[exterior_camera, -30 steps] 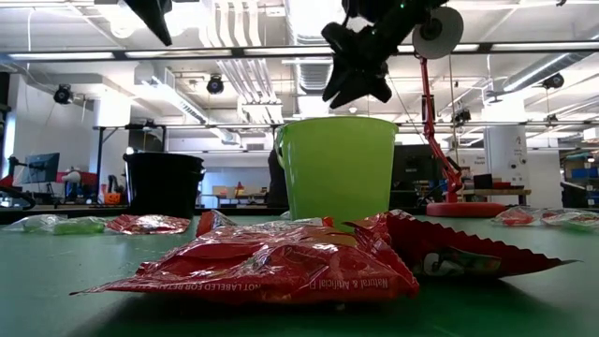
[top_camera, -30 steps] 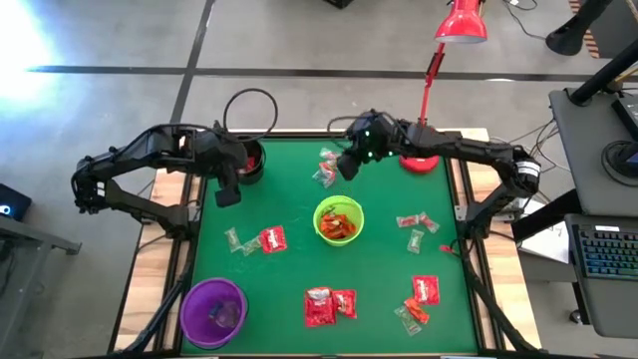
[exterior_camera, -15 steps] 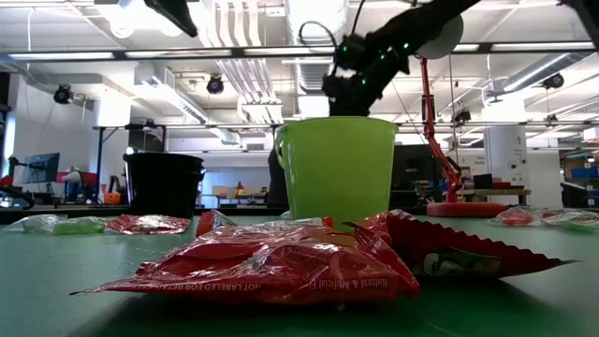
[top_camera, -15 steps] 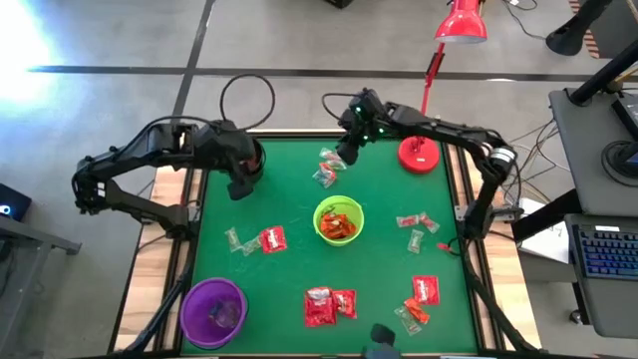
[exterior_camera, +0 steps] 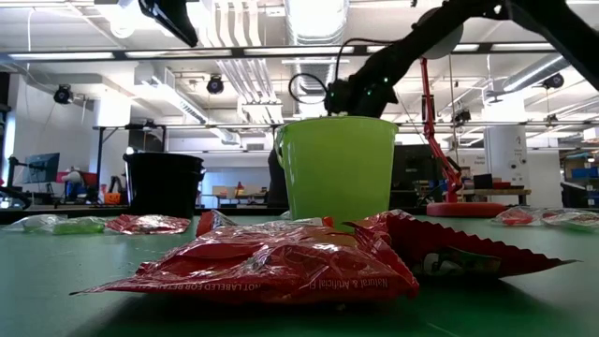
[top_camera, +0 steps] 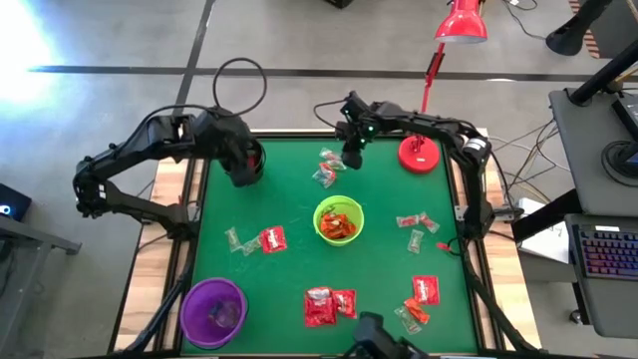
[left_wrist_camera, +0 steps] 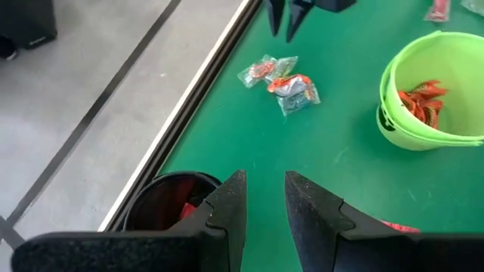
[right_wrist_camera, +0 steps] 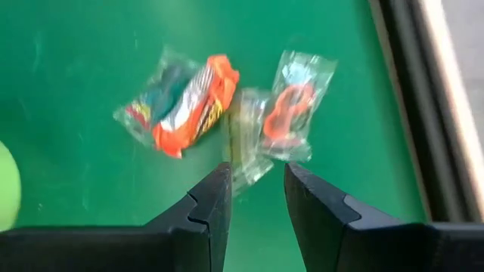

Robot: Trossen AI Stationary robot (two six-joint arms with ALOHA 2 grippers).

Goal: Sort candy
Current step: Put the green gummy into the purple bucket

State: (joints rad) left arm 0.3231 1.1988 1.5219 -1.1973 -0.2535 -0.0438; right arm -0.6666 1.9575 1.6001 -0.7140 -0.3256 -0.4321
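Right gripper (right_wrist_camera: 255,189) over candy (right_wrist_camera: 227,109)
Both grippers part-open, empty; left gripper (left_wrist_camera: 265,198) above black bowl (left_wrist_camera: 170,200). Red packet (exterior_camera: 271,267) print partly readable.

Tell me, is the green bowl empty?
Not empty. The green bowl has orange-red candy lying inside it, seen from above.
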